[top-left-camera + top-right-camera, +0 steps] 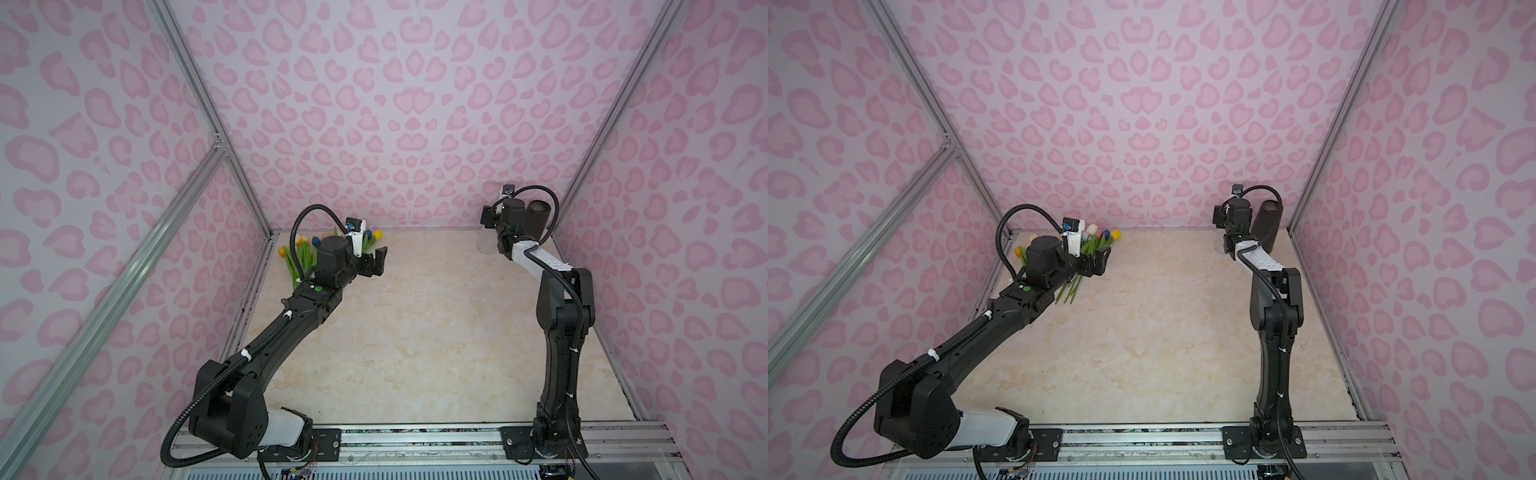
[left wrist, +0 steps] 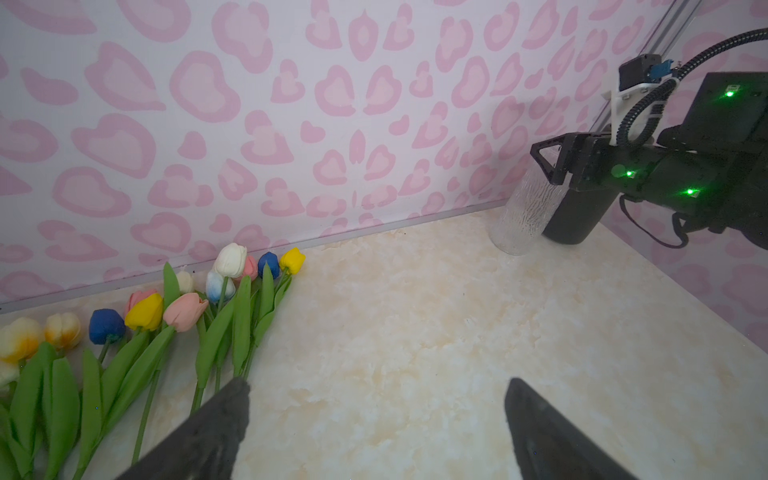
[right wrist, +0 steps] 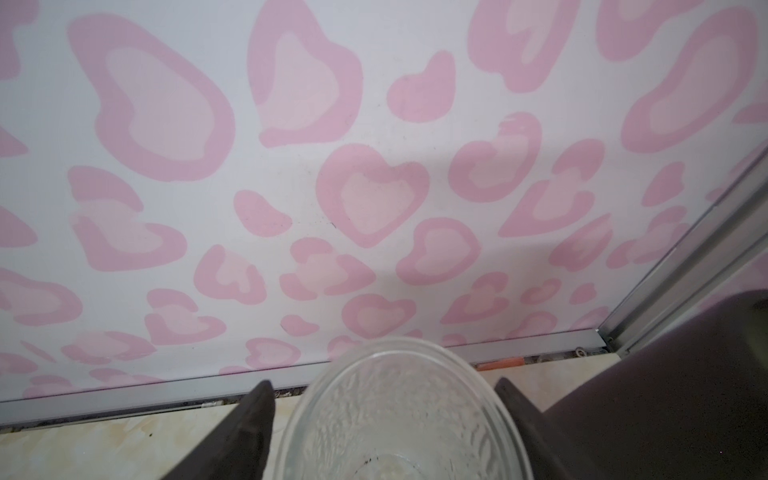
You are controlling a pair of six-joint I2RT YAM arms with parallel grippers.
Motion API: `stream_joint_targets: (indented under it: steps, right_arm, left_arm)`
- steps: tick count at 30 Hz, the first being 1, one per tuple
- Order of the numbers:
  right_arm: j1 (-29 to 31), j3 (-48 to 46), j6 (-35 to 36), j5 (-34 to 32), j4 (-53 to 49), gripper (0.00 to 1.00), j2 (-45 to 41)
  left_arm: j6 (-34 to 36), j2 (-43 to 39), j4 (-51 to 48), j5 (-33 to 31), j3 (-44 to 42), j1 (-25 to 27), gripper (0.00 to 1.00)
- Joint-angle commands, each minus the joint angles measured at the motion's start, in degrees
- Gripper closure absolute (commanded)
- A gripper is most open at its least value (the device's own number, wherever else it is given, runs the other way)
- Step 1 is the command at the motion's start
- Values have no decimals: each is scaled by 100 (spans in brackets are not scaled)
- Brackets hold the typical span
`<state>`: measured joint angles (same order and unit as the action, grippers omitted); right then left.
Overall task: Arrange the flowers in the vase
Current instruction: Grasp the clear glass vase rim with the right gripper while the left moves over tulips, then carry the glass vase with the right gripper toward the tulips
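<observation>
**Far end of the desk [image 1: 415,332], both arms reaching out.** The flowers [image 2: 183,311] lie flat in a fan at the far left. Their heads point toward the back wall [image 1: 395,104] and their stems point near. Your left claw [image 2: 376,382] hangs wide open and empty beside the stems. At the far right corner your right claw [image 3: 382,382] straddles the rim of the glass vase [image 3: 399,419], one finger on each side. Whether the fingers press the glass cannot be told. A dark cylinder [image 2: 577,216] stands just beside the vase, on its right.

**Likely hazards.** Ribbed glass is probably slick, so a grip high on the rim may tip or drop the vase. The finger nearest the dark cylinder has little room and could knock it over. On the left, overlapping leaves and stems may come up several at once, or a limp stem may slip from your claw.

**Surroundings.** The desk is smooth, pale cream and marble-patterned. The walls carry pink heart-like blotches and are joined by aluminium posts [image 1: 195,79].
</observation>
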<state>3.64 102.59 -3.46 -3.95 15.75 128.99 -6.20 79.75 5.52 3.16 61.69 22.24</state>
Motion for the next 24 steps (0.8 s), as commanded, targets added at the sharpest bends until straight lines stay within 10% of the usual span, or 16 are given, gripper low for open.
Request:
stream_joint_targets:
  steps: [1,24]
  right_arm:
    - [-13,19,-18,197,389,17,186]
    - [11,-841,188,1113,1563,53,-135]
  left_arm:
    - [-46,-95,-44,-85,-55,-6,3]
    - [-94,-558,-12,-790,-556,-8,3]
